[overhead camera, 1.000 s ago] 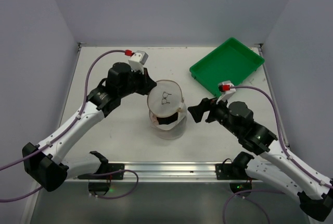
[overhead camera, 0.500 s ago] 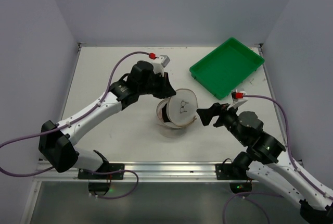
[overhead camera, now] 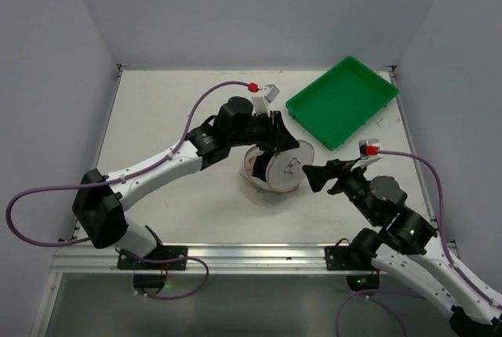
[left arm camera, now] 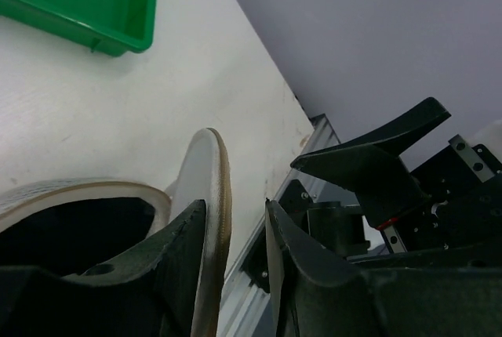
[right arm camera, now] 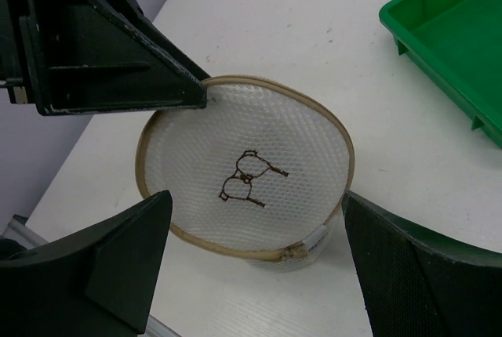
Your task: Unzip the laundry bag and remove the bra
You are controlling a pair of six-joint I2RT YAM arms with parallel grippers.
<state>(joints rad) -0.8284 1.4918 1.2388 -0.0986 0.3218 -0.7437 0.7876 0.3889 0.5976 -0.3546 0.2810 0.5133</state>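
The laundry bag [overhead camera: 263, 184] stands mid-table. Its round white lid [overhead camera: 289, 166] with the black bra drawing is tipped up on edge and faces right. The lid is in the middle of the right wrist view [right arm camera: 247, 168]. Dark contents [overhead camera: 254, 166] show in the bag's open top; I cannot tell if they are the bra. My left gripper [overhead camera: 279, 141] is at the lid's top back edge. In the left wrist view [left arm camera: 235, 208] the jaws are slightly apart around the lid's rim [left arm camera: 213, 188], which lies against one finger with a gap to the other. My right gripper [overhead camera: 320, 179] is wide open and empty, facing the lid from the right.
A green tray [overhead camera: 341, 102] lies at the back right, also in the right wrist view [right arm camera: 455, 47] and the left wrist view [left arm camera: 78, 0]. The metal rail [overhead camera: 251, 257] runs along the table's near edge.
My left gripper swung from the bag's left round its back to the right. The lid tipped from facing up to facing right. My right arm drew slightly right.
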